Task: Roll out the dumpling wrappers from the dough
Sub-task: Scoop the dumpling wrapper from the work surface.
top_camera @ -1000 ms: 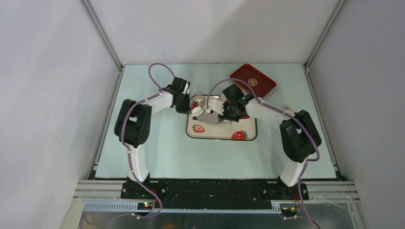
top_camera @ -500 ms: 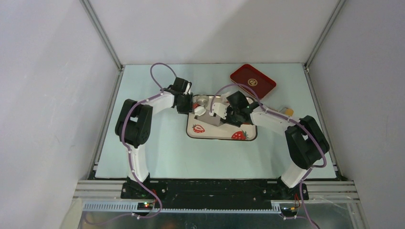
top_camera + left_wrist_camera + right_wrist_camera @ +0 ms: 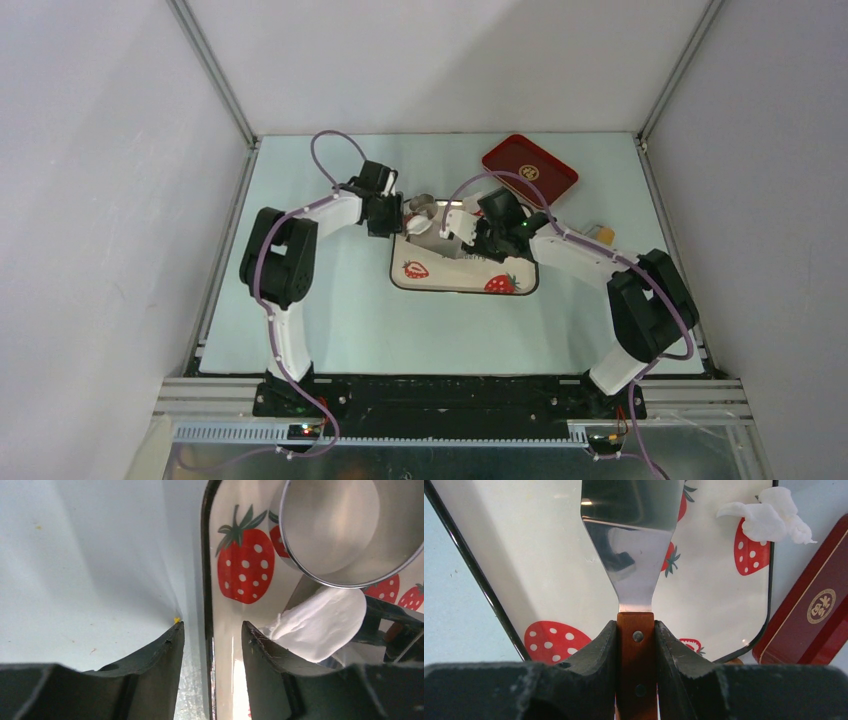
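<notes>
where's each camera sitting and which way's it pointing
top external: fixed above, behind the bases, looking down on the strawberry tray and red tray; both arms show.
left wrist: looks past the open left claw at the cup and wrapper.
right wrist: looks down the spatula in the right claw, dough upper right.
shared: both wrist views show the strawberry tray.

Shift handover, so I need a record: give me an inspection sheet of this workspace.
Surface: pale table, one yellow crumb.
Job's things: flat wrapper beside the cup; ragged dough at the middle of the back edge of the strawberry tray.
Clutter: steel cup at the tray's corner; red tray behind.
Tools: left tool open, empty, astride the tray edge; right tool shut on spatula.
Cables: purple cables loop along both arms.
Surroundings: white walls, metal frame.
</notes>
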Action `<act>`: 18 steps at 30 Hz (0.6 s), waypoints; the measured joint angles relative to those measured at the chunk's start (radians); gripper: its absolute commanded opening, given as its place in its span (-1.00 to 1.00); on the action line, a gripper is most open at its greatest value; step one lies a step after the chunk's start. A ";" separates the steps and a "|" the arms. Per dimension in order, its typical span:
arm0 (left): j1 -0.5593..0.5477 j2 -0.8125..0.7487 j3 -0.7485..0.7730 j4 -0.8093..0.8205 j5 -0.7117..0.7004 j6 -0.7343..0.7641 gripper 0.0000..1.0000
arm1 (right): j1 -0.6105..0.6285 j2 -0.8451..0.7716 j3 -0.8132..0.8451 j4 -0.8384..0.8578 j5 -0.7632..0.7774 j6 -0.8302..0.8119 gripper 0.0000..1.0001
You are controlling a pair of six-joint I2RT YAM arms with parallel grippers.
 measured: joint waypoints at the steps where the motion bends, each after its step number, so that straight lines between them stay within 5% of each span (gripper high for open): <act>1: 0.004 0.000 0.000 0.000 0.000 0.000 0.05 | 0.000 -0.003 0.000 0.000 0.000 0.000 -1.00; 18: 0.044 -0.002 0.000 -0.001 -0.001 0.003 0.05 | -0.001 -0.019 -0.001 -0.008 -0.003 0.009 -1.00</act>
